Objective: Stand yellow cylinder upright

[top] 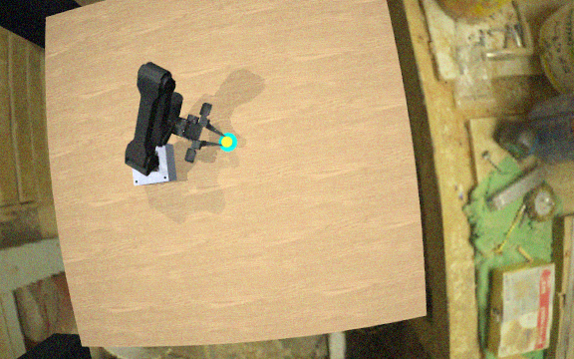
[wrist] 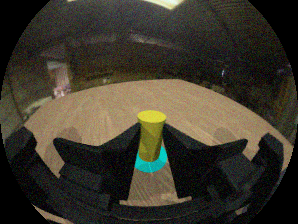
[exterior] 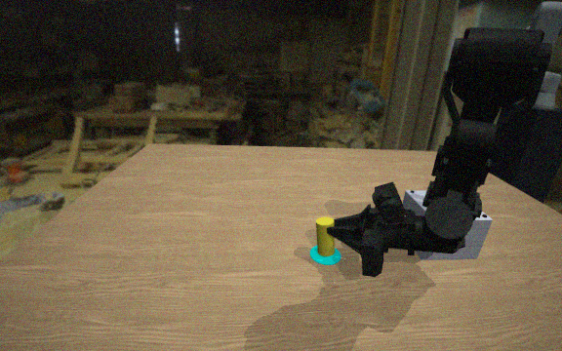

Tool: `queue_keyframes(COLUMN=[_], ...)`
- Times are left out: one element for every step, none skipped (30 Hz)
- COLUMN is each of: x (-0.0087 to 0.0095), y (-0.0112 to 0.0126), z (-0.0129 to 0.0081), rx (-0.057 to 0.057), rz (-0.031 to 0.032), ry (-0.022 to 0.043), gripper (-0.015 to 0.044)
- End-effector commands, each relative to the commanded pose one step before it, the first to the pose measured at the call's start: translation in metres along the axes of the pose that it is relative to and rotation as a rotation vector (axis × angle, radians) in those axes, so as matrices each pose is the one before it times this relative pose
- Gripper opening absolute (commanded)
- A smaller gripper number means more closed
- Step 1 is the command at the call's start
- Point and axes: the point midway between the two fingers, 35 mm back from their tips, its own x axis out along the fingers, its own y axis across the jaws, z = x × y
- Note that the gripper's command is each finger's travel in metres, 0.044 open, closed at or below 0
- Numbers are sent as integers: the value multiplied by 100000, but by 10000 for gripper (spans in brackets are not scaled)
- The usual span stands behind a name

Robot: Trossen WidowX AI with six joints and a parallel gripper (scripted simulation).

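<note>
Your claw has the yellow cylinder upright, right over the cyan circle!

Here's your arm (top: 153,115) (exterior: 466,146), left of centre from the top, bent down at the exterior frame's right, with the gripper (top: 223,140) (exterior: 331,230) (wrist: 152,125) reaching nearly level, its 2 fingers clamped on the yellow cylinder (top: 226,142) (exterior: 326,238) (wrist: 151,136); its foot sits within the cyan circle (top: 235,145) (exterior: 325,260) (wrist: 150,166). Top view, lower right: you've a box (top: 522,309) with a red strip, lettering too blurred to read. Your wood-grain table (top: 267,239) (exterior: 164,302) (wrist: 100,110) stands in a cluttered workshop.
</note>
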Motion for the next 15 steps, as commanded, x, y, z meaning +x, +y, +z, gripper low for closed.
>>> queue_keyframes(x=[50, 0, 0, 0, 0, 0, 0, 0, 0, 0, 0, 0, 0, 0, 0], y=[42, 0, 0, 0, 0, 0, 0, 0, 0, 0, 0, 0, 0, 0, 0], z=[-59, 0, 0, 0, 0, 0, 0, 0, 0, 0, 0, 0, 0, 0, 0], rx=[862, 0, 0, 0, 0, 0, 0, 0, 0, 0, 0, 0, 0, 0, 0], rz=[-232, 0, 0, 0, 0, 0, 0, 0, 0, 0, 0, 0, 0, 0, 0], ry=[-266, 0, 0, 0, 0, 0, 0, 0, 0, 0, 0, 0, 0, 0, 0], gripper=[105, 105, 105, 131, 157, 184, 210, 236, 263, 289, 315, 341, 367, 394, 400])
